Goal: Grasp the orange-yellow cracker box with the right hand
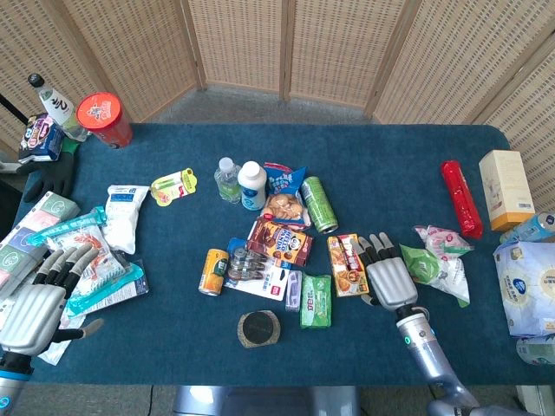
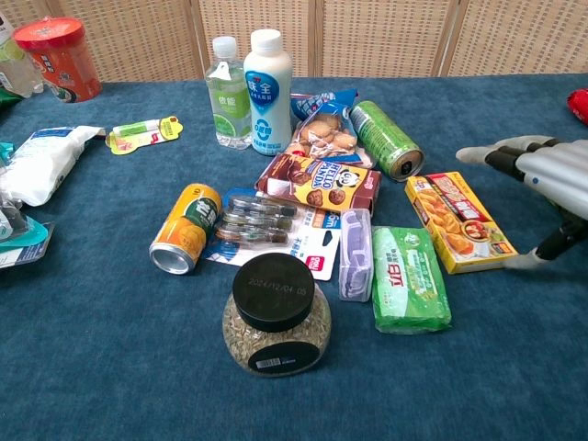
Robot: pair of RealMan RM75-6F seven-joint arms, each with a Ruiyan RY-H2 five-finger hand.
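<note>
From the head view, the right hand [image 1: 389, 279] sits just right of the orange-yellow cracker box [image 1: 347, 264], fingers spread and stretched over the box's right edge, holding nothing yet. The box lies flat on the blue table [image 1: 390, 173], skewed, with the green wipes pack [image 1: 316, 300] at its lower left and the green can [image 1: 318, 204] up beyond it. To do this well, I'd judge the thumb should go under the near long edge and the fingers over the far one, squeezing across the narrow width so the flat box doesn't skate toward the wipes. The left hand [image 1: 35, 303] rests open and empty over the packets at the far left.

Head-view count: one cracker box, two bottles by the centre, one green can, one orange can [image 1: 213, 270], one red tube [image 1: 460, 198].

Down to the chest view: right hand [image 2: 542, 184] at the frame's right edge, fingers extended above the cracker box's [image 2: 459, 220] far corner, thumb low beside its near corner, not closed. One box, one dark-lidded jar [image 2: 276, 317], one wipes pack [image 2: 409, 278], one cookie box [image 2: 317, 184]. The left hand isn't seen here.
</note>
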